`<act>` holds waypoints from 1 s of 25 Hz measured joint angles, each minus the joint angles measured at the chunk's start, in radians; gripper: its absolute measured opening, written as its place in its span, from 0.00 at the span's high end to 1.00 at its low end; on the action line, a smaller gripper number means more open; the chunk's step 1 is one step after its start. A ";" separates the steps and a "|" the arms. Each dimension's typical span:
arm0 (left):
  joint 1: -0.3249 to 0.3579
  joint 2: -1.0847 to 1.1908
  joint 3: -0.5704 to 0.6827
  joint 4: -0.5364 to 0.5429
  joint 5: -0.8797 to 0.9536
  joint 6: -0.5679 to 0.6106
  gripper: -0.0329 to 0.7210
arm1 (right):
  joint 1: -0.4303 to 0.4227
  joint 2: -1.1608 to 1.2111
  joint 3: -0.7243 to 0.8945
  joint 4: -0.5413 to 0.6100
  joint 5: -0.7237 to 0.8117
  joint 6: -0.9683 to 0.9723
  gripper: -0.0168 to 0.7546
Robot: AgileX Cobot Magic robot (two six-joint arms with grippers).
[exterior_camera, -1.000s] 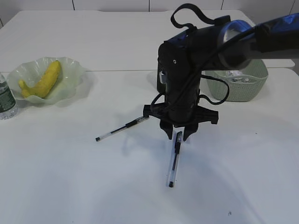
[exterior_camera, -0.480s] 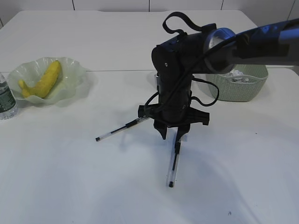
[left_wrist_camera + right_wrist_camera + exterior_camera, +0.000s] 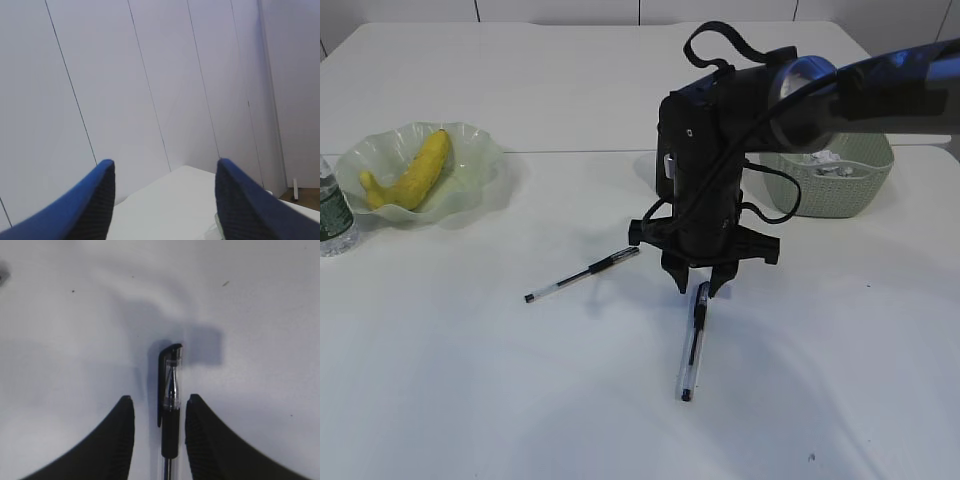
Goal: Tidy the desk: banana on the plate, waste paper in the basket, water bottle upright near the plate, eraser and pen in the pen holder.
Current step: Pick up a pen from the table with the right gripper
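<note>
White bench (image 3: 470,400) fills the scene, with a second pale bench butted behind it. On the left a green plate (image 3: 470,150) holds the banana (image 3: 415,172), and a bottle (image 3: 332,212) stands upright just beside the plate at the frame edge, so those 2 jobs look done. At the far right the basket (image 3: 840,185) has crumpled paper (image 3: 825,160) inside.

2 pens lie loose. 1 pen (image 3: 582,274) lies slanted to the left of the right gripper (image 3: 699,288). The other pen (image 3: 692,345) runs toward the camera, its capped end directly under that gripper. In the right wrist view the fingers (image 3: 120,440) straddle this pen (image 3: 170,405) near its clip, 1 on each side, with thin gaps showing; they are partly open and not yet squeezing it. Going crosswise over the barrel lets them close on its narrow width. I judge the pen still rests on the bench and that closing comes next. The risk is a thin round barrel rolling or pivoting as 1 finger meets it first.

The left gripper (image 3: 162,200) points up at a panelled wall, fingers wide apart and empty, parked clear of the work.

A dark pen holder shows in part behind the right gripper; no eraser shows in any view
</note>
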 joint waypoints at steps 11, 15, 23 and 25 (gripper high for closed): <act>0.000 0.000 0.000 0.000 0.000 0.000 0.37 | 0.000 0.023 0.000 -0.002 0.002 0.000 0.64; 0.000 0.000 0.000 0.000 0.000 0.000 0.37 | 0.000 0.031 0.000 -0.002 0.003 -0.009 0.64; 0.000 0.000 0.000 0.000 0.000 0.000 0.37 | 0.000 0.052 0.000 -0.002 0.004 -0.016 0.64; 0.000 0.000 0.000 0.000 0.000 0.000 0.37 | 0.000 0.055 0.000 -0.002 0.004 -0.018 0.64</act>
